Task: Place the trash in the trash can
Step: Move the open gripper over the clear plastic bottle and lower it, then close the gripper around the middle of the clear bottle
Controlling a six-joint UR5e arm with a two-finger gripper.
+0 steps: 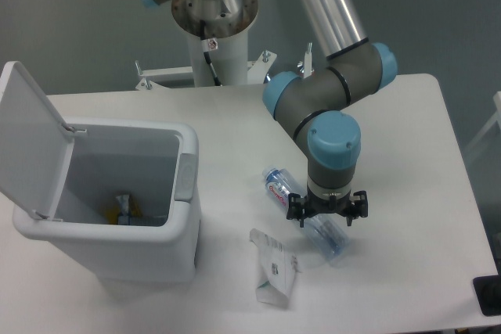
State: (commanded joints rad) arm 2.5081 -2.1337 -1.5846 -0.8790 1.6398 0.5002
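White tabletop: the gripper (327,220) sits low over a clear water bottle (301,213), fingers apparently straddling it, grip unclear. Cardboard scrap (274,267) lies nearby; trash can (149,252) stands open, well left.

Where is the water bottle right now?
The water bottle lies on the table, right of the trash can, directly under the gripper, with the cardboard piece just in front of it.

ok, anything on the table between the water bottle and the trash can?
No, in the fixed camera view the table between the water bottle and the trash can is bare; the cardboard piece lies nearer the camera.
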